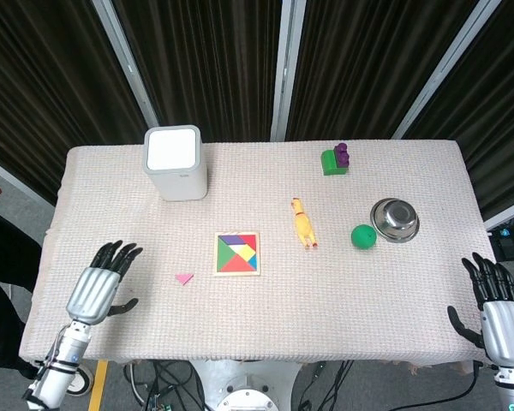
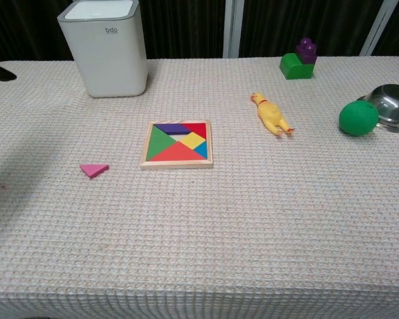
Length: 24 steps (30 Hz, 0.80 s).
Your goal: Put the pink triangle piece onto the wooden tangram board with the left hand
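A small pink triangle piece (image 1: 184,278) (image 2: 94,170) lies flat on the cloth, left of the wooden tangram board (image 1: 237,254) (image 2: 177,144), which holds several coloured pieces. My left hand (image 1: 99,289) hovers over the table's left side, open with fingers spread, a short way left of the triangle. Only a dark fingertip (image 2: 1,74) of it shows at the left edge of the chest view. My right hand (image 1: 497,313) stays open off the table's right front corner, holding nothing.
A white bin (image 1: 176,162) stands at the back left. A yellow rubber chicken (image 1: 303,223), a green ball (image 1: 363,236) and a steel bowl (image 1: 395,219) lie to the right, with a green and purple block (image 1: 335,159) at the back.
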Each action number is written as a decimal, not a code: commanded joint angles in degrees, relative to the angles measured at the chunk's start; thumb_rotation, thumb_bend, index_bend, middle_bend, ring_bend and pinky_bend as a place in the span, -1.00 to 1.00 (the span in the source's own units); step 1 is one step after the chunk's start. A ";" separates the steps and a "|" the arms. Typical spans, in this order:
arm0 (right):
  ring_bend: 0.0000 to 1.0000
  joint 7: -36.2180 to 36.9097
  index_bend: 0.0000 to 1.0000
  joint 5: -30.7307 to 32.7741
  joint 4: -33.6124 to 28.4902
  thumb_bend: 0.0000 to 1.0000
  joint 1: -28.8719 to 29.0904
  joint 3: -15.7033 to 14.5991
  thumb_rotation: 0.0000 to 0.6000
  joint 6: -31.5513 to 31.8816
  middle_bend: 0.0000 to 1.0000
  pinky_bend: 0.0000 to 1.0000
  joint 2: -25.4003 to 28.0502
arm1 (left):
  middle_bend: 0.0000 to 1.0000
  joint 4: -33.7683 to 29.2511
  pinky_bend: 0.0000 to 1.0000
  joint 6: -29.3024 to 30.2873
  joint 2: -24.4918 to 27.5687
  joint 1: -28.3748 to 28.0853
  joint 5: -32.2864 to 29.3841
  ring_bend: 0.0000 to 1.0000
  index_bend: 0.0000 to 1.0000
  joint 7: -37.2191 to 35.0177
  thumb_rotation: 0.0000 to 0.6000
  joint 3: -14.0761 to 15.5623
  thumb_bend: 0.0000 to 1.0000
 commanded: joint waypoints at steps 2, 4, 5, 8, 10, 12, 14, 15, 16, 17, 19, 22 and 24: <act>-1.00 -0.08 -1.00 -0.06 -0.51 -0.48 0.04 0.22 1.00 0.24 -1.00 -1.00 0.40 | -0.80 1.95 -0.83 -4.40 -2.67 -3.37 -3.15 -1.00 -0.76 -0.01 1.00 -1.34 -0.71; -1.00 -0.29 -1.00 -0.18 -0.81 -0.48 0.11 0.17 1.00 0.13 -1.00 -1.00 0.55 | -0.80 2.83 -0.83 -5.60 -3.75 -4.33 -4.00 -1.00 -0.76 0.13 1.00 -1.57 -0.71; -1.00 -0.43 -1.00 -0.22 -1.00 -0.48 0.16 0.13 1.00 0.03 -1.00 -1.00 0.62 | -0.80 3.39 -0.83 -6.32 -4.49 -4.91 -4.57 -1.00 -0.75 0.08 1.00 -1.70 -0.71; -1.00 -0.75 -1.00 -0.27 -1.35 -0.48 0.28 0.08 1.00 -0.20 -1.00 -1.00 0.64 | -0.80 4.93 -0.83 -7.90 -6.10 -6.22 -5.86 -1.00 -0.73 -0.21 1.00 -1.97 -0.71; -1.00 -0.91 -1.00 -0.22 -1.47 -0.48 0.36 0.04 1.00 -0.42 -1.00 -1.00 0.62 | -0.80 5.76 -0.83 -8.62 -6.90 -6.93 -6.57 -1.00 -0.72 -0.48 1.00 -2.21 -0.71; -1.00 -1.12 -1.00 -0.16 -1.50 -0.48 0.40 0.00 1.00 -0.59 -1.00 -1.00 0.55 | -0.80 6.36 -0.83 -9.25 -7.58 -7.66 -7.30 -1.00 -0.69 -1.00 1.00 -2.56 -0.71; -1.00 -1.22 -1.00 -0.04 -1.49 -0.48 0.44 0.01 1.00 -0.68 -1.00 -1.00 0.50 | -0.80 6.51 -0.83 -10.11 -7.83 -8.41 -7.89 -1.00 -0.66 -1.85 1.00 -2.77 -0.71; -1.00 -1.22 -1.00 0.02 -1.47 -0.48 0.44 0.02 1.00 -0.72 -1.00 -1.00 0.48 | -0.80 6.25 -0.83 -10.70 -7.79 -8.73 -8.28 -1.00 -0.65 -2.67 1.00 -2.87 -0.71; -1.00 -1.21 -1.00 0.12 -1.42 -0.48 0.44 0.03 1.00 -0.77 -1.00 -1.00 0.45 | -0.80 5.93 -0.83 -11.23 -7.75 -9.00 -8.71 -1.00 -0.64 -3.67 1.00 -3.01 -0.71; -1.00 -1.18 -1.00 0.26 -1.35 -0.48 0.45 0.03 1.00 -0.88 -1.00 -1.00 0.41 | -0.80 5.72 -0.83 -11.79 -7.85 -9.39 -9.19 -1.00 -0.62 -4.86 1.00 -3.26 -0.71; -1.00 -1.13 -1.00 0.42 -1.21 -0.48 0.49 0.04 1.00 -1.04 -1.00 -1.00 0.33 | -0.80 6.13 -0.83 -12.37 -8.26 -10.04 -9.81 -1.00 -0.58 -5.47 1.00 -3.58 -0.70; -1.00 -1.04 -1.00 0.55 -1.08 -0.48 0.55 0.00 1.00 -1.25 -1.00 -1.00 0.28 | -0.80 6.88 -0.83 -13.31 -9.39 -11.09 -11.38 -1.00 -0.55 -4.78 1.00 -3.86 -0.70; -1.00 -0.96 -1.00 0.64 -0.99 -0.48 0.59 -0.01 1.00 -1.39 -1.00 -1.00 0.27 | -0.80 7.26 -0.83 -13.99 -10.24 -11.72 -13.06 -1.00 -0.54 -3.99 1.00 -4.03 -0.70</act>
